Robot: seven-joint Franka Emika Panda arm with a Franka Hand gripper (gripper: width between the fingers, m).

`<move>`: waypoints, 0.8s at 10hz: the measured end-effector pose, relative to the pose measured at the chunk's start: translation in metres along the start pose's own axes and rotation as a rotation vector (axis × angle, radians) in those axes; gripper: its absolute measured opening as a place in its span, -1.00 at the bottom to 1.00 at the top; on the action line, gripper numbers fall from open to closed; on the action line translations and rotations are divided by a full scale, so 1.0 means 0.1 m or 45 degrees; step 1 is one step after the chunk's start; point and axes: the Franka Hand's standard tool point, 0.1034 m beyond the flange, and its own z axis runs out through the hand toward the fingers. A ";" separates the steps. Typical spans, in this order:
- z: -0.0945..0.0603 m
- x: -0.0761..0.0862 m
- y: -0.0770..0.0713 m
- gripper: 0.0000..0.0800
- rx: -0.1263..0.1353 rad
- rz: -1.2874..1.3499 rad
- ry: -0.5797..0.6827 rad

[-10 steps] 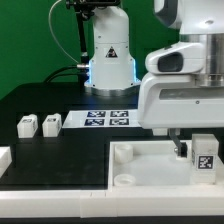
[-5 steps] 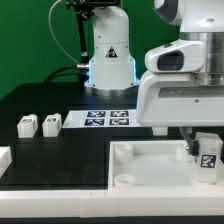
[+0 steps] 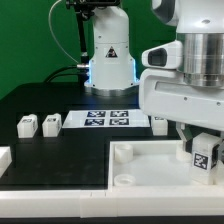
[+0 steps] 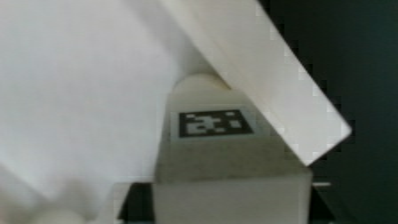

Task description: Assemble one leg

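Note:
My gripper (image 3: 197,143) is shut on a leg (image 3: 204,156), a small white block with a black-and-white tag. It holds the leg slightly tilted over the right corner of the large white tray (image 3: 135,157). In the wrist view the leg (image 4: 222,165) fills the space between the dark fingers (image 4: 137,203), with its tag facing the camera and the tray (image 4: 89,90) behind it. Two more legs (image 3: 27,125) (image 3: 50,123) stand on the black table at the exterior view's left. A third (image 3: 158,122) shows partly behind my hand.
The marker board (image 3: 105,120) lies on the table behind the tray. The arm's white base (image 3: 108,55) stands at the back. A white part's edge (image 3: 4,156) shows at the far left. The tray has round corner sockets (image 3: 124,181).
My hand has turned over the tray's right corner. The held leg has shifted a little and now sits slightly tilted.

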 end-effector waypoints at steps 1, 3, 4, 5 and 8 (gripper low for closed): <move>0.00 0.01 0.01 -0.26 0.000 0.193 -0.022; 0.00 0.02 0.04 -0.26 0.001 0.712 -0.056; 0.00 0.00 0.04 -0.26 -0.008 0.843 -0.059; -0.01 -0.02 0.03 -0.26 -0.011 0.944 -0.055; -0.01 -0.02 0.02 0.21 0.000 0.801 -0.052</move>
